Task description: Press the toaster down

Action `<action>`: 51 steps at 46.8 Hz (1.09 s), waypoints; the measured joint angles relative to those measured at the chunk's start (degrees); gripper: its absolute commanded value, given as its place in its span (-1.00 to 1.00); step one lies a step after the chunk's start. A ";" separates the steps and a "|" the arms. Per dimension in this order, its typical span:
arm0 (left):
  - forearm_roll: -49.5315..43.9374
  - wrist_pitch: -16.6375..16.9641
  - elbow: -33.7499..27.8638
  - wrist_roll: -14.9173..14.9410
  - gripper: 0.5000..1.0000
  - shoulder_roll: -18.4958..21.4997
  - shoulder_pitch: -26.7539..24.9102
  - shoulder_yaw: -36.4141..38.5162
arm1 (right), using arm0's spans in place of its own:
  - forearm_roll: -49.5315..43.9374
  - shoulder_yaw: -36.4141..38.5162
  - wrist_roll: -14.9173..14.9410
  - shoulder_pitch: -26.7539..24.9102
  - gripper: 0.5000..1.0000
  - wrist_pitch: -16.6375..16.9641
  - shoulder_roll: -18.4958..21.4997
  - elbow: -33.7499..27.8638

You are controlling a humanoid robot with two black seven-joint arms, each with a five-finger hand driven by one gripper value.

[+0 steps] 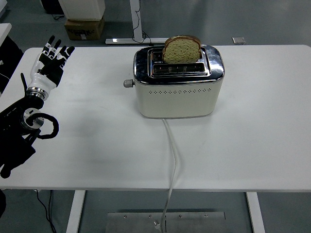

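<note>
A white toaster (177, 94) with a chrome top stands at the middle back of the white table (252, 141). A slice of bread (181, 49) sticks up out of its far slot. Its lever knob (128, 83) juts from the left end, high up. My left hand (52, 59) is raised over the table's left side, fingers spread and empty, well to the left of the toaster. My right arm is out of view.
The toaster's white cord (172, 160) runs from its front across the table and over the near edge. A cardboard box (83, 28) and table legs stand on the floor behind.
</note>
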 measured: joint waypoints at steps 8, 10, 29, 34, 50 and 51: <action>0.00 -0.07 0.00 0.04 1.00 0.13 0.14 0.00 | 0.00 0.00 0.00 0.00 0.99 0.00 0.00 0.00; 0.00 -0.07 0.00 0.04 1.00 0.13 0.16 0.00 | 0.01 0.00 0.00 0.00 1.00 0.00 0.00 0.00; 0.24 -0.08 0.00 -0.04 1.00 0.26 0.39 0.16 | 0.04 0.01 0.03 0.00 1.00 0.00 0.00 0.00; 0.31 -0.08 0.00 -0.04 1.00 0.67 0.40 0.16 | 0.03 0.01 0.03 0.00 1.00 0.00 0.00 0.00; 2.46 -0.82 -0.40 0.29 1.00 5.24 -0.28 0.45 | 0.02 0.01 0.02 0.00 1.00 0.00 0.00 0.00; 3.81 -0.58 -0.48 0.29 1.00 5.50 -0.41 0.49 | 0.03 0.01 0.03 0.01 0.99 0.00 0.00 0.00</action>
